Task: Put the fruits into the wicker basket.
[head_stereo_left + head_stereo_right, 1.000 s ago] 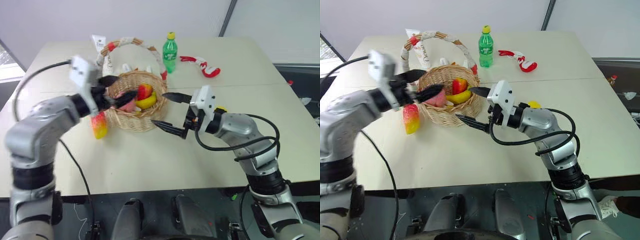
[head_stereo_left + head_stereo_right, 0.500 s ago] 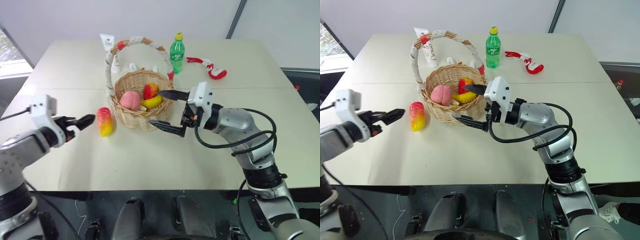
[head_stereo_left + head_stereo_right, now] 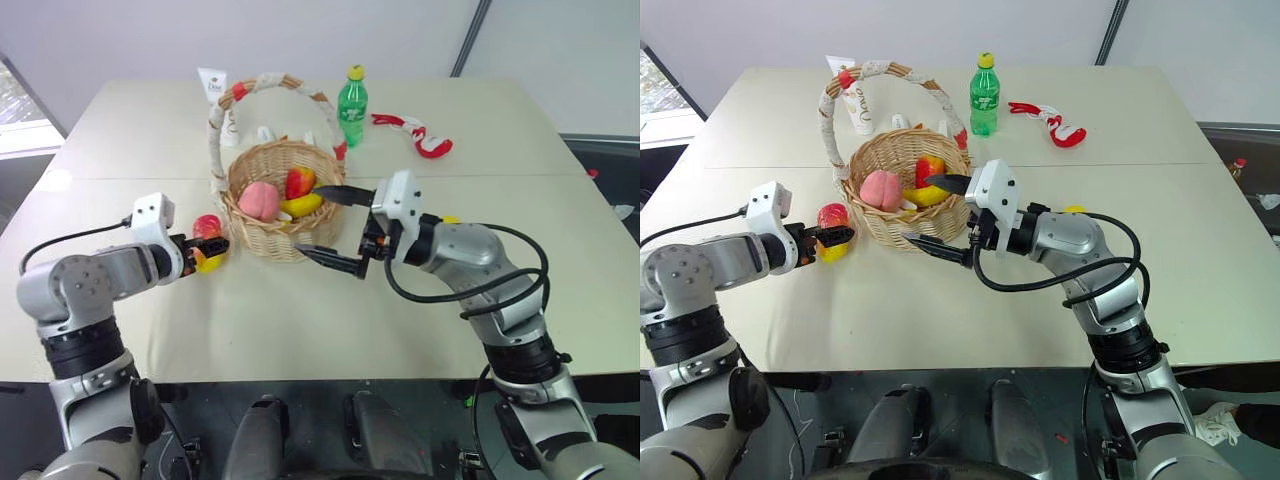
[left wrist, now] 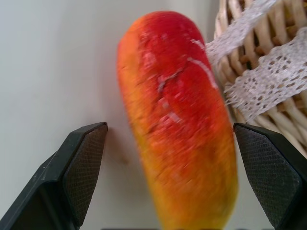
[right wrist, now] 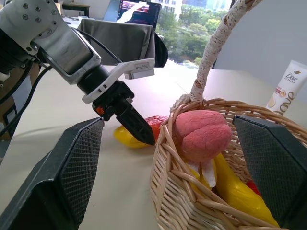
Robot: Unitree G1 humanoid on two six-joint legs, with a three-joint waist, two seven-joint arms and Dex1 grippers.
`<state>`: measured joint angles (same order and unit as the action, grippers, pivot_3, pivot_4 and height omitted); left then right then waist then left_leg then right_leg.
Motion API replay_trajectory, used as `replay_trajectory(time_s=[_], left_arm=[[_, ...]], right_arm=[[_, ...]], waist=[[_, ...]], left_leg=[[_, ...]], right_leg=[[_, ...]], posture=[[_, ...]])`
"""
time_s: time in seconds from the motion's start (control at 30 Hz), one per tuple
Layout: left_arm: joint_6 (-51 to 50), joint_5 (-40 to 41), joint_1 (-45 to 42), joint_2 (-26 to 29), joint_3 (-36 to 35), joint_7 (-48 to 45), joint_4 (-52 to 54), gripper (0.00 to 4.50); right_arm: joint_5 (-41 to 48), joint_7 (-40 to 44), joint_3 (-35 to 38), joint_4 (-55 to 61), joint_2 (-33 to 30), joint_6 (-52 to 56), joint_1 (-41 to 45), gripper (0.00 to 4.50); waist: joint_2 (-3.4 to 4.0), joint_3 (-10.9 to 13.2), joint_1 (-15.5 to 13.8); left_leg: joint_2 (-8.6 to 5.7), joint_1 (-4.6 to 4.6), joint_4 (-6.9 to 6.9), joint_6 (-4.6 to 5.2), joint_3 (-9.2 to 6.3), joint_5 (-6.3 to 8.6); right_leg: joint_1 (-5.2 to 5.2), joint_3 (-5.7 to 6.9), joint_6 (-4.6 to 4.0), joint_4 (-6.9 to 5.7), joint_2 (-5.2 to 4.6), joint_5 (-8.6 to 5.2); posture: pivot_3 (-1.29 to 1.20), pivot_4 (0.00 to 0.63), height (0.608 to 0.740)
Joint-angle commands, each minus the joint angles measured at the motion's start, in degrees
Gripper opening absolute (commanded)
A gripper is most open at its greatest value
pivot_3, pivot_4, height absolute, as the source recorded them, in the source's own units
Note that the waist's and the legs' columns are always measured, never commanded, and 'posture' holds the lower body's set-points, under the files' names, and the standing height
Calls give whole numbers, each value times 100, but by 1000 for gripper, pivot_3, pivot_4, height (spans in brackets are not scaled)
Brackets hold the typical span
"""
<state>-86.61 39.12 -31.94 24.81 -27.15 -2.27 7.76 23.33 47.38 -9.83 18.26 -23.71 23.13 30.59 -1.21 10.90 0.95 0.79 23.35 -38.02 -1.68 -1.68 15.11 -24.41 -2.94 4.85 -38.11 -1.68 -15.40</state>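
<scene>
On the table's left I have my left gripper [image 4: 170, 143] spread wide astride the mango [image 4: 177, 120], which lies just beside the wicker basket [image 3: 280, 215]; my right gripper [image 3: 333, 226] gapes empty at its right rim.

cream table [image 3: 300, 330] carries wicker basket [image 3: 262, 240], mango [image 3: 206, 240], green bottle [image 3: 351, 96], red-and-white curved object [image 3: 420, 134], white tube [image 3: 212, 85]

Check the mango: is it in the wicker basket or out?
Out. The mango lies on the table beside the wicker basket, between the open left gripper fingers.
</scene>
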Motion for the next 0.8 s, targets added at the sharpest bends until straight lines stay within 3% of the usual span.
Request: replay_trajectory(time_s=[0.03,0.13,0.17,0.33,0.47,0.57,0.7,0.8], left_arm=[[144,-101,-54,-42,-3,-127,-14,3650],[131,-151,0,79,17,-255,91,2146],[142,-170,65,203,50,-332,184,1836],[662,-18,562,920,-324,-1010,821,1836],[1003,846,1455,1510,-1075,-2246,1860,1836],[1230,1618,1647,1714,-1249,-2874,2592,1836],[1544,1267,951,1964,84,-2580,2895,1836],[1649,706,-179,1474,1239,-1908,2340,1836]], right_arm=[[39,-50,59,302,-1,-29,-17,4500],[24,-36,20,298,5,-43,-26,4500],[28,-29,18,303,4,-45,-29,4500],[40,-1,35,303,-15,-58,-33,4500],[30,67,62,207,-53,-99,-8,4500],[8,152,101,11,-90,-169,80,4500],[-50,245,118,-261,-101,-276,210,4500],[-115,247,130,-409,-101,-321,294,4500]], waist=[[0,0,1],[0,0,14],[0,0,18],[0,0,62],[2,1,111],[1,1,68],[1,1,-19],[-1,1,-27]], left_leg=[[1,0,1,0,-1,0],[1,0,1,0,0,0],[1,0,1,0,0,0],[6,0,5,-2,0,-1],[13,2,10,-5,0,-2],[9,2,10,-7,-2,-3],[3,0,7,-7,-1,-3],[-7,1,8,-5,-1,-3]], right_leg=[[0,0,0,0,0,0],[0,0,0,0,2,0],[0,0,0,0,2,0],[-5,-2,-1,0,2,0],[-7,-3,-2,3,-7,-1],[-2,-1,-3,7,-14,-2],[5,0,-4,11,-8,-2],[7,0,-2,12,-3,-1]], posture=[[0,150,740],[0,150,740],[0,150,740],[0,150,740],[0,150,740],[0,150,740],[0,150,740],[0,150,740]])
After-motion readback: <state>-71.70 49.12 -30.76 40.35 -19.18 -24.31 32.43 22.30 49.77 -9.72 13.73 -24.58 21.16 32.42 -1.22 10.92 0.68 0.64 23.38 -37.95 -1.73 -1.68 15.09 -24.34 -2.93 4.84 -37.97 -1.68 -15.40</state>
